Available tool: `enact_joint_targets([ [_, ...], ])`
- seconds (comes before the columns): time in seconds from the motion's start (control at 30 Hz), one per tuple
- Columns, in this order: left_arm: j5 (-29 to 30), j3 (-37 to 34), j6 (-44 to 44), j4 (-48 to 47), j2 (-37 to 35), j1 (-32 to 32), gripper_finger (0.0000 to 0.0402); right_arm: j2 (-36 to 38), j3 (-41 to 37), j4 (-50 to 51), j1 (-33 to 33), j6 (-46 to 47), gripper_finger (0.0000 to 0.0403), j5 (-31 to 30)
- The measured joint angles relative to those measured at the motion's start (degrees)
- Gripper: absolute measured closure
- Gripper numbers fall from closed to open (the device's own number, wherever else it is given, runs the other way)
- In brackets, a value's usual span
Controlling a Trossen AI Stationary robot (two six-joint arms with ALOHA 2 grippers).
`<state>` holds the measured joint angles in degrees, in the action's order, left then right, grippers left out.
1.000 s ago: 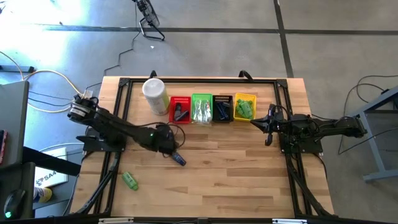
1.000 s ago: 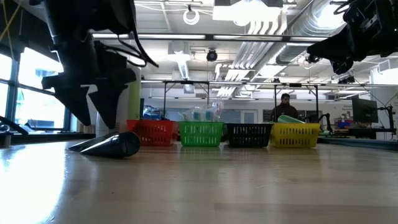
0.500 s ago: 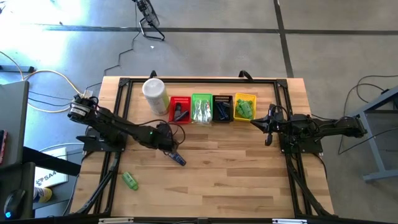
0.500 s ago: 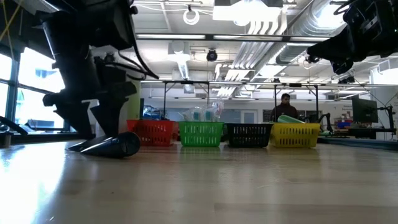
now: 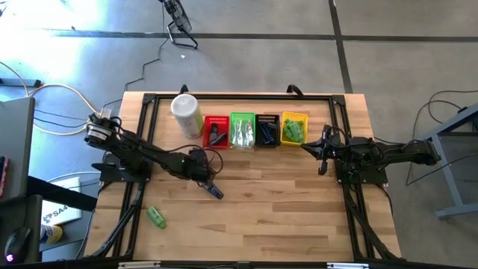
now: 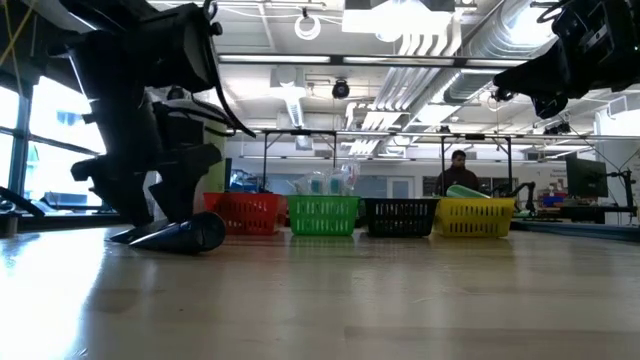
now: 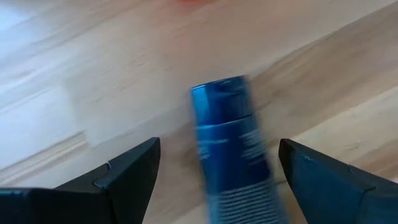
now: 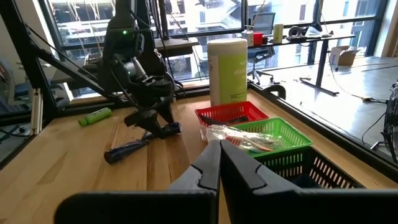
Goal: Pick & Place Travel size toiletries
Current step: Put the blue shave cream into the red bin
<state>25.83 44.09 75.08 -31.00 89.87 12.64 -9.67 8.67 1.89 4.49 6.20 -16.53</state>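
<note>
A dark blue tube (image 7: 229, 149) lies on its side on the wooden table (image 5: 284, 209), left of the middle. My left gripper (image 7: 219, 146) slants down over the tube (image 5: 214, 191) and stands open, one finger on either side of it, without touching it. In the low view the fingers (image 6: 150, 205) reach down close to the tube (image 6: 178, 235). A bright green mini bottle (image 5: 155, 217) lies near the table's front left. My right gripper (image 5: 323, 153) waits shut, level, at the right, with nothing in it.
Along the table's far side stand a red basket (image 5: 216, 131), a green basket (image 5: 242, 131), a black basket (image 5: 267, 131) and a yellow basket (image 5: 294, 128), each with small items inside. A tall white canister (image 5: 186, 113) stands left of them. A person shows far behind.
My left gripper has come down toward the blue tube, still open, so that its fingers now stand low on either side of it. The tube has stayed where it was.
</note>
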Motion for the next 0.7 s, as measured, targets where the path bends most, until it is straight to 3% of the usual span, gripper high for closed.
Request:
enact_joint_targets([
  [0.7, 0.3, 0.1, 0.1, 0.9, 1.8, 0.0, 0.0094, 0.0, 0.0, 0.2, 0.0, 0.0, 0.0401, 0.0],
])
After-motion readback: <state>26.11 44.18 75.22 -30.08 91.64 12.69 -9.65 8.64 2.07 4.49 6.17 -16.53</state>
